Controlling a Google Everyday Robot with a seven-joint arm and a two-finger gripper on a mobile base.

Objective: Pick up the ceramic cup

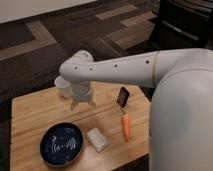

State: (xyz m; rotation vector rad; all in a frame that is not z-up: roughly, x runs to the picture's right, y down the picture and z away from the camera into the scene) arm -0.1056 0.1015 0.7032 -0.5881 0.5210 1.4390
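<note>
Gripper, fingers spread and holding nothing, above wooden table, just beside white cup; blue bowl nearer front edge.

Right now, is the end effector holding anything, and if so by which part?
Nothing is held. The end effector hangs open above the table, beside the ceramic cup.
</note>
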